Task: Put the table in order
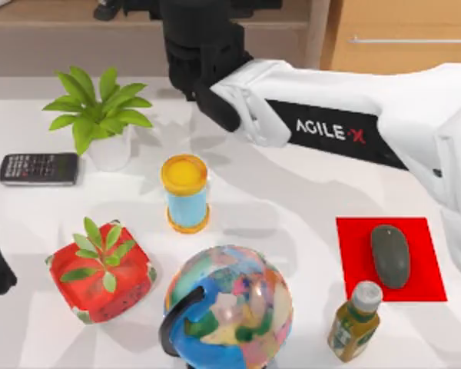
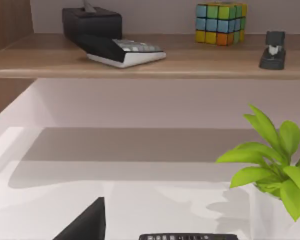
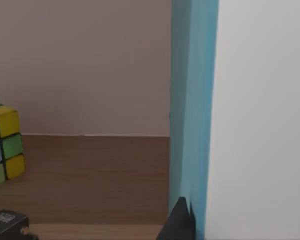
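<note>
Table [image 1: 292, 207] white, cluttered; wood shelf [image 2: 140, 62] behind, w/ cube [image 2: 221, 22].

Setting: rendered office or study. Evidence: broad white desk [image 1: 292, 207] carrying calculator [image 1: 38, 168] near its left edge, computer mouse [image 1: 389, 255] on red pad [image 1: 426, 257] near its right edge, globe [image 1: 229, 305] at its front edge; wooden shelf [image 2: 150, 62] behind holding desk phone [image 2: 122, 50], stapler [image 2: 273, 50], puzzle cube [image 2: 221, 22].

The white table [image 1: 292, 207] carries a potted plant [image 1: 100, 115], a calculator [image 1: 38, 168], an hourglass [image 1: 185, 193], a globe [image 1: 229, 307], a red planter [image 1: 100, 270], a bottle [image 1: 355, 321] and a red mat [image 1: 353, 254] holding a mouse [image 1: 389, 256]. The wooden shelf [image 2: 190, 62] behind bears a colour cube [image 2: 221, 23], a stapler [image 2: 273, 50] and a phone [image 2: 125, 52].
</note>
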### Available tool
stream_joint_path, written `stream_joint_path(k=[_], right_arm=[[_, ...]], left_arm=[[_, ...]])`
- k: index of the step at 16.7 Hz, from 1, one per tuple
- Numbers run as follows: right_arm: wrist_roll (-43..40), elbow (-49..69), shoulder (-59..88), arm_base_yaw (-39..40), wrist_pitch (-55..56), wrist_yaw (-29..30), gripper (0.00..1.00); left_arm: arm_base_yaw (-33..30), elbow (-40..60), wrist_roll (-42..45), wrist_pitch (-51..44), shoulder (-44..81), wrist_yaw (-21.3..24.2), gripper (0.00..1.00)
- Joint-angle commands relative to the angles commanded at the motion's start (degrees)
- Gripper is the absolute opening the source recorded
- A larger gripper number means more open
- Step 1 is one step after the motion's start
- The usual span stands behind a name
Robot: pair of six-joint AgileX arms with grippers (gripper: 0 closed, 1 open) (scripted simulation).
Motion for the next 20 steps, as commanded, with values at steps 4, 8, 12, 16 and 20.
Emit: stream_joint_path(k=[4,8,12,16,20], right_arm=[[0.0,-4.9,-3.6,1.5,1.3,1.4,0.0],[0.1,-4.7,-3.3,1.2,1.2,1.2,0.0],[3.6,-6.9,-5.9,0.6,1.6,-2.6,0.0],[12.2,-14.3,-11.6,-0.8,2.1,-12.7,0.0],[23.6,-26.0,-20.3,-3.2,3.0,-27.3,0.0]], left_arm=[[0.0,0.0,0.0,0.0,0.0,0.0,1.0],[0.0,0.0,0.0,0.0,0.0,0.0,1.0],[0.0,0.0,0.0,0.0,0.0,0.0,1.0],[0.0,0.0,0.0,0.0,0.0,0.0,1.0],[0.0,0.0,0.0,0.0,0.0,0.0,1.0]])
